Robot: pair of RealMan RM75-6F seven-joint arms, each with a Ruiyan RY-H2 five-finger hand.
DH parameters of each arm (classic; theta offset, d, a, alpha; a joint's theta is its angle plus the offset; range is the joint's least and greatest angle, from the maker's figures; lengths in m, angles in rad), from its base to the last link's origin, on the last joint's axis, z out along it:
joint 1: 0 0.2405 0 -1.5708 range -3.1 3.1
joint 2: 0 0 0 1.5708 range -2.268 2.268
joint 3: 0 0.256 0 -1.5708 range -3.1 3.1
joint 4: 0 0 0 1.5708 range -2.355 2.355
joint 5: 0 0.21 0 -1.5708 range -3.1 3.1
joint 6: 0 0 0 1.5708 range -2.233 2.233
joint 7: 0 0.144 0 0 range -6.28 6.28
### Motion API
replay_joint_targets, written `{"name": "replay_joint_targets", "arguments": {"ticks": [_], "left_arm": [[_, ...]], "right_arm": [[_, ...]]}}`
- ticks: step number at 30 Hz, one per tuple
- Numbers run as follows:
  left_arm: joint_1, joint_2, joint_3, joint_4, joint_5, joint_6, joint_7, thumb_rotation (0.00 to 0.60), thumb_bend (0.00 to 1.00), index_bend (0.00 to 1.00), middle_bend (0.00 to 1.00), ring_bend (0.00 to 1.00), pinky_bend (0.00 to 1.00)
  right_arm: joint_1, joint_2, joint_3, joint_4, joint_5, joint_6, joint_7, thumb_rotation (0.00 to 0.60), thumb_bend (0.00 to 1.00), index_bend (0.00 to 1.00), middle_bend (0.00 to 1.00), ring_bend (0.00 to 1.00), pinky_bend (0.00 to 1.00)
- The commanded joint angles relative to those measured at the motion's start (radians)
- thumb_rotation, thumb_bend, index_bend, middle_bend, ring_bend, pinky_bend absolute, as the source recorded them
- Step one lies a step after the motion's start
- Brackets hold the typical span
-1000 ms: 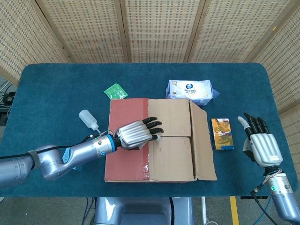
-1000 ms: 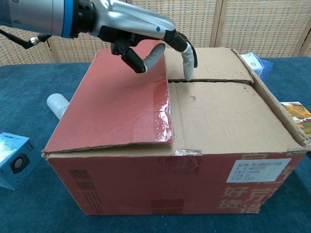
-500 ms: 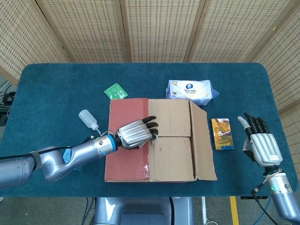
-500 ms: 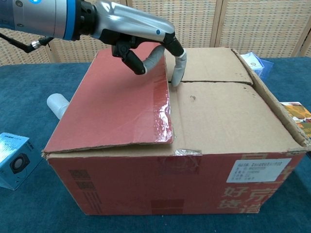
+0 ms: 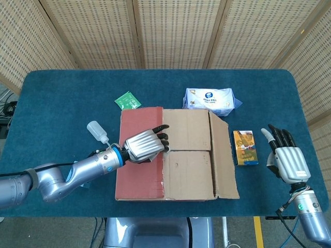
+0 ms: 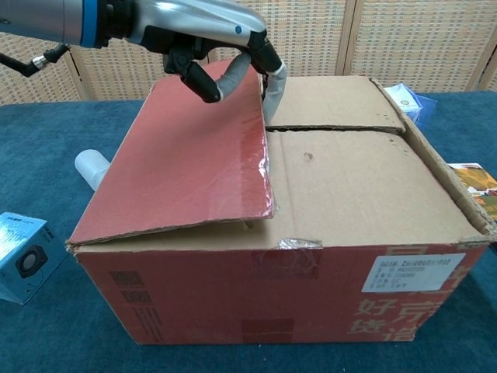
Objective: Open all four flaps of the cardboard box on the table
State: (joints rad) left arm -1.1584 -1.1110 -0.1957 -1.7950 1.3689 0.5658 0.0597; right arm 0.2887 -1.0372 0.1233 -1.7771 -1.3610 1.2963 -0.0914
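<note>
The cardboard box (image 5: 189,155) (image 6: 349,202) stands mid-table. Its red left flap (image 5: 138,175) (image 6: 186,171) is raised a little along its inner edge. My left hand (image 5: 145,145) (image 6: 210,31) grips that edge, fingers hooked under it and thumb on top. The two brown inner flaps (image 5: 189,129) lie flat, with a seam between them. The right flap (image 5: 223,155) is folded open outward, sloping down. My right hand (image 5: 287,157) hovers off to the right of the box with fingers spread, holding nothing.
A squeeze bottle (image 5: 97,132) (image 6: 92,167) lies left of the box. A green packet (image 5: 128,100) and a wipes pack (image 5: 209,99) sit behind it. A yellow carton (image 5: 245,147) lies to its right. A small blue-white box (image 6: 23,256) shows at front left.
My left hand drew back from the inner flaps' seam to the red flap's edge, hooked it and lifted it slightly. The right hand stayed put.
</note>
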Motion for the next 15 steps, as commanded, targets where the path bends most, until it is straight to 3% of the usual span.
{"name": "replay_joint_targets", "arguments": {"ticks": [1,15], "left_arm": [[0.009,0.024,0.001,-0.014,0.005,0.011,-0.005,0.600,1.00,0.45,0.42,0.23,0.00],[0.065,0.157,-0.011,-0.083,0.069,0.090,-0.073,0.600,1.00,0.45,0.42,0.23,0.00]], "right_arm": [[0.001,0.000,0.002,-0.001,0.001,-0.001,0.000,0.600,0.96,0.00,0.00,0.00,0.00],[0.010,-0.006,0.006,-0.015,-0.001,-0.010,-0.026,0.600,0.96,0.00,0.00,0.00,0.00]]}}
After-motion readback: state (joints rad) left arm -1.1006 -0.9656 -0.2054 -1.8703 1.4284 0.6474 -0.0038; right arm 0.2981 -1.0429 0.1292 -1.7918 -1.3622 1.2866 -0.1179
